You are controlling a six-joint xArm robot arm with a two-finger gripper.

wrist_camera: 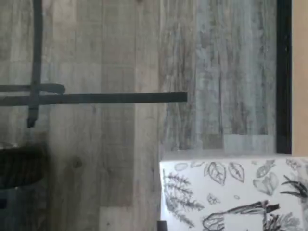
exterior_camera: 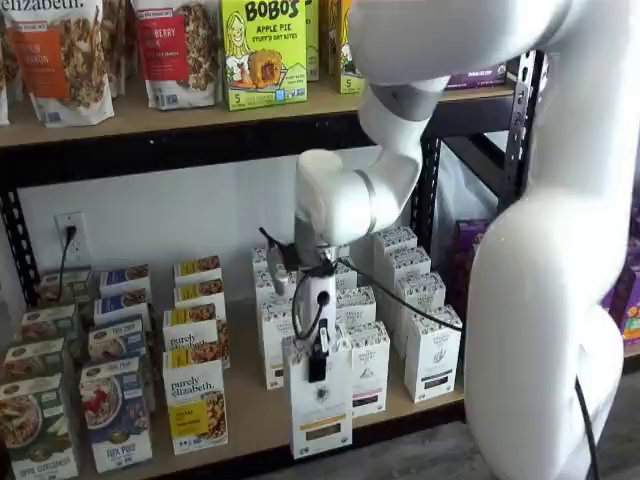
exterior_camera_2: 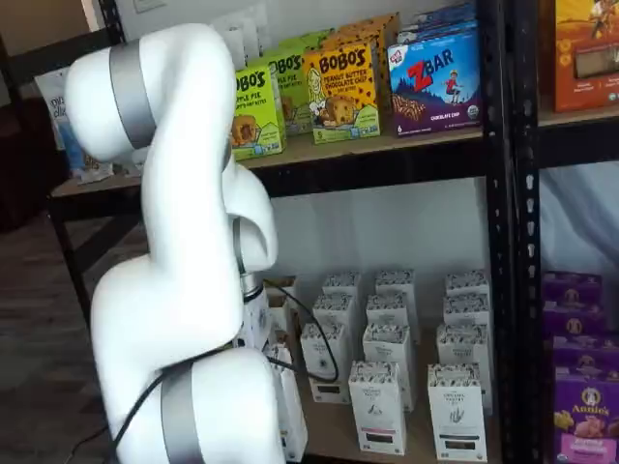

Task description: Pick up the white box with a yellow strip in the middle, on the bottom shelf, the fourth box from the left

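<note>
- Where the white arm bends down in front of the rack, the tool [exterior_camera: 318,352] hangs just in front of the bottom shelf [exterior_camera: 250,420], its black fingers clamped on the top of the white box [exterior_camera: 319,412].
- The white box hangs upright just past the shelf's front edge, forward of the other white cartons [exterior_camera: 420,330], with a dull yellow band low on its face.
- In the wrist view, the box's top panel [wrist_camera: 231,192], printed with leaf and sprig drawings, shows against the grey wood floor [wrist_camera: 96,57].
- Just beside the box stand white-and-yellow granola boxes [exterior_camera: 195,410]; further along are green and blue cereal boxes [exterior_camera: 115,415].
- In a shelf view, the arm's body hides most of the box; only a white edge [exterior_camera_2: 290,411] shows.
- On the shelf above are Bobo's boxes [exterior_camera: 263,50] and granola bags [exterior_camera: 60,55].
</note>
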